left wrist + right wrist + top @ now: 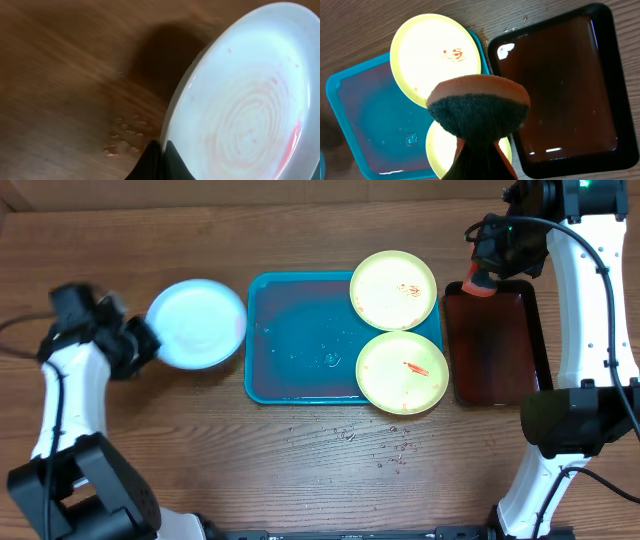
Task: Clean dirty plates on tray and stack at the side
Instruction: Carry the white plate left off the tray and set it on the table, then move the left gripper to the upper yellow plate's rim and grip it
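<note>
Apparently for wiping, the pale plate (pixel 197 323) is pinched by the left gripper (pixel 161 151) — the sponge (pixel 477 107) by the right gripper (pixel 480 152).

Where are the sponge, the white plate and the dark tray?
sponge (pixel 477 115), right wrist view, on its dark scrubbing face.
white plate (pixel 197 323), overhead view, on its centre.
dark tray (pixel 497 350), overhead view, on its bare floor.

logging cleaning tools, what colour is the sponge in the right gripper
The sponge is orange with a dark grey scouring face, clearest in the right wrist view.
</note>
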You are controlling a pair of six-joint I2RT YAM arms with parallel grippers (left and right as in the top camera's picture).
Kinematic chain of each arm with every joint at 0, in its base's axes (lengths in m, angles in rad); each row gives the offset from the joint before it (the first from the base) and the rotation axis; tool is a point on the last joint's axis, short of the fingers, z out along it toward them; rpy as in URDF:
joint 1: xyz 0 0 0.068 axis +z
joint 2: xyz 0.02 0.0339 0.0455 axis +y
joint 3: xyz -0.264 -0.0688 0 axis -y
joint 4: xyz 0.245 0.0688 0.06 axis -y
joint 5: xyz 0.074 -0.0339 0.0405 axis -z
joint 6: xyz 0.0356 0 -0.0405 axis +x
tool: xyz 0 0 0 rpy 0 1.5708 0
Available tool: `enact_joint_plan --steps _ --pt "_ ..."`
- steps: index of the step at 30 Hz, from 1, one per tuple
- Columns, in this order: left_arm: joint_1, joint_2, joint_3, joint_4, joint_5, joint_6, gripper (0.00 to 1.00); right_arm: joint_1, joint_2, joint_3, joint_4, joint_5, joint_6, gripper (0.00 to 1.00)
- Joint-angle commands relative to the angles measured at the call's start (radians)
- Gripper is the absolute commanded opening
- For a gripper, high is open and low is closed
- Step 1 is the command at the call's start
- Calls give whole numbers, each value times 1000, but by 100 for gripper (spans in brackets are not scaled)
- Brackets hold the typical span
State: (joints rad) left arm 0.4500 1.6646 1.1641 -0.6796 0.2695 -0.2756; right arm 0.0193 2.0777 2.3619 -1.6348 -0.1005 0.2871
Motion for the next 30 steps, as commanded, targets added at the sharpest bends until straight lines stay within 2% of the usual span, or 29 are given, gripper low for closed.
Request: enact_joint_plan --steps 1,6,12,16,22,23,26,28,30 --pt "63 -4 -71 47 45 -24 4 -8 -6 13 5 -5 -6 4" --pt "93 -3 -151 141 25 -63 4 -5 -6 13 2 -6 -6 4" --pt "90 -2 -203 239 -97 -157 4 8 -6 13 2 -5 -7 4" --pt "87 -2 -229 310 -123 -160 4 10 -6 13 1 -5 -7 4" --pt "85 -2 -243 331 -124 -177 5 10 -6 13 -6 -5 -7 4" --pt "85 -2 -243 333 -122 -178 10 10 -6 13 -8 -5 -7 4" --pt "82 -2 -243 332 -120 -177 34 10 -6 13 -14 -5 -7 4" --pt "79 -2 -243 332 -118 -177 43 10 -6 13 -18 -5 -7 4" --pt "75 -2 -243 330 -85 -146 45 10 -6 13 -21 -5 -7 4"
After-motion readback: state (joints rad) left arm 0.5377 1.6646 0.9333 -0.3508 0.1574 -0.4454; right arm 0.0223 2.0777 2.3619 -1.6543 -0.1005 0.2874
